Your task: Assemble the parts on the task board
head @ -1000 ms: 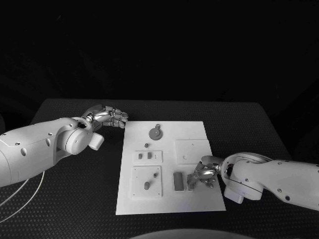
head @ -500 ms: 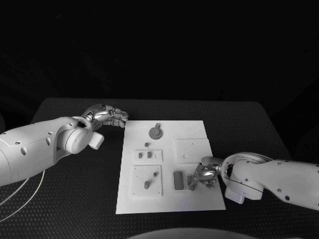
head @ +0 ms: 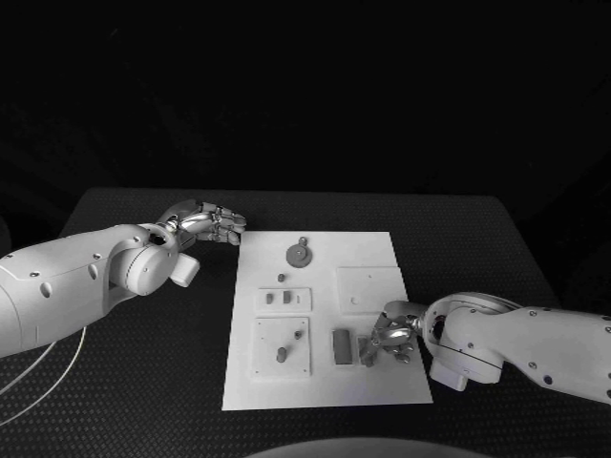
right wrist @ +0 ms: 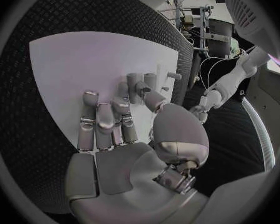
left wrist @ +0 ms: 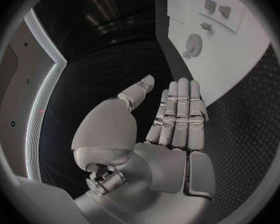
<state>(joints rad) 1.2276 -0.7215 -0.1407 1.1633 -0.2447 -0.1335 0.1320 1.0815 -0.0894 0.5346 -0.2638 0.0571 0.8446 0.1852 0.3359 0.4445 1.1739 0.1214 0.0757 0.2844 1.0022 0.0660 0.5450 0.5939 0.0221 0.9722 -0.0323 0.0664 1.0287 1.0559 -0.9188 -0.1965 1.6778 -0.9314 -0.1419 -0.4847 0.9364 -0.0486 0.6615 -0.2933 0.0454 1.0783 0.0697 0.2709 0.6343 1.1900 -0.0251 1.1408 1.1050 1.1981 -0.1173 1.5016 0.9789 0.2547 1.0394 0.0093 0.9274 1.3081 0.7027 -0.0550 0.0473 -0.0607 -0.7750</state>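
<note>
The task board [head: 326, 320] lies flat in the middle of the black table [head: 485, 229], with small parts set on it, including a round toothed part [head: 298, 255] near its far end and an upright rectangular part [head: 342, 346] near its front right. The right hand [head: 389, 341] rests over the board's front right corner beside that rectangular part, fingers bent and thumb brought toward the index finger; whether they pinch anything cannot be told. The left hand [head: 206, 224] hovers off the board's far left corner, fingers straight and pressed together, holding nothing.

White rounded arms [head: 58, 286]; silver segmented robot hand [left wrist: 177, 119].
</note>
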